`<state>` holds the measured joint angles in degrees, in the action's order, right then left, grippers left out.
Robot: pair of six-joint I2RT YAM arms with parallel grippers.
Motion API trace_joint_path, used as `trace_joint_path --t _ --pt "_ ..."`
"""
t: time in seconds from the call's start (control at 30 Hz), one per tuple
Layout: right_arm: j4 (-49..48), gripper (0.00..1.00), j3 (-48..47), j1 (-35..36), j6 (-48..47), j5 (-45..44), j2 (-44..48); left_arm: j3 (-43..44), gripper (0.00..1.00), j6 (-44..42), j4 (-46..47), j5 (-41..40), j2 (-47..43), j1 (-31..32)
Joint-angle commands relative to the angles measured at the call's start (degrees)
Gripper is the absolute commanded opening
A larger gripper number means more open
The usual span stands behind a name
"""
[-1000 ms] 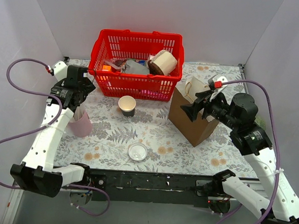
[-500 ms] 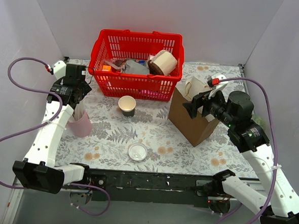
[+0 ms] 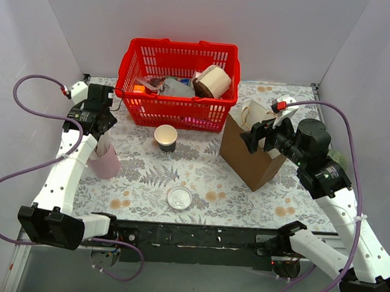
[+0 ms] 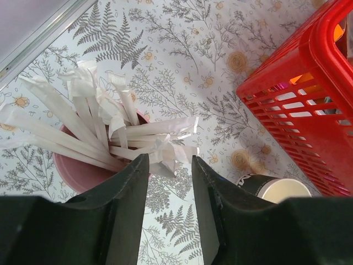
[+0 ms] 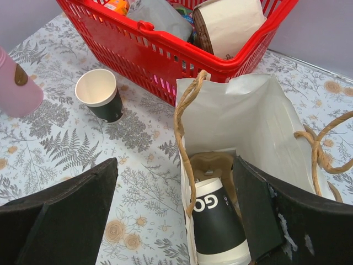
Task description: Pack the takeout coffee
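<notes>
The table [image 3: 146, 183] wears a cloth printed with ferns and flowers, and plain grey walls [image 3: 189, 20] close it in on three sides. A red basket [image 3: 181, 44] of groceries stands at the middle of the far edge. A brown paper bag [image 3: 247, 159] stands open toward the right edge. A pink cup [image 3: 106, 162] sits by the left edge, an open cup [image 3: 166, 137] just in front of the basket, and a loose lid [image 3: 179, 198] lies near the near edge.

From above, the bag's inside is hidden by my right arm. My right wrist camera looks straight in: the takeout coffee [image 5: 216, 226] lies on its side at the bottom, white lid on. My right gripper [image 5: 175, 165] hangs over the bag's mouth, jaws spread wide and holding nothing.

Only my left wrist camera shows that the pink cup is stuffed with paper-wrapped straws [image 4: 99, 127]. My left gripper [image 4: 168, 165] hovers just above them with a narrow gap between its jaws. Wrapper ends sit right at the fingertips, and I cannot tell whether they touch.
</notes>
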<state>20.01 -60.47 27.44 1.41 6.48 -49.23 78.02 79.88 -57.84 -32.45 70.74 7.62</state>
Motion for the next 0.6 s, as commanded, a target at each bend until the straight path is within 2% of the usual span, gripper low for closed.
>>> trace_joint_path --t 0.0,0.1,0.27,0.4,0.43,0.57 --pt "-1.1 0.92 -1.3 0.2 -0.5 -1.6 0.2 -0.8 0.35 0.5 -1.7 -1.9 -0.7 -0.2" --pt "-0.9 0.91 -1.4 0.2 -0.4 -2.8 0.0 -1.0 0.33 0.5 -1.9 -1.7 -1.0 -0.2" --pt "-0.8 0.92 -1.5 0.2 -0.4 -3.0 0.1 -1.1 0.23 0.6 -2.4 -2.2 -1.4 -0.2" --pt "-0.9 0.92 -1.4 0.2 -0.4 -3.0 0.4 -0.6 0.07 1.0 -2.9 -2.1 -1.7 -0.2" --pt "-0.9 0.92 -1.4 0.2 -0.4 -3.0 0.5 -0.2 0.01 1.2 -3.1 -2.2 -1.7 -0.2" --pt "-0.8 0.91 -1.6 0.2 -0.4 -2.5 0.4 1.3 0.00 0.9 -3.7 -2.3 -2.8 -0.2"
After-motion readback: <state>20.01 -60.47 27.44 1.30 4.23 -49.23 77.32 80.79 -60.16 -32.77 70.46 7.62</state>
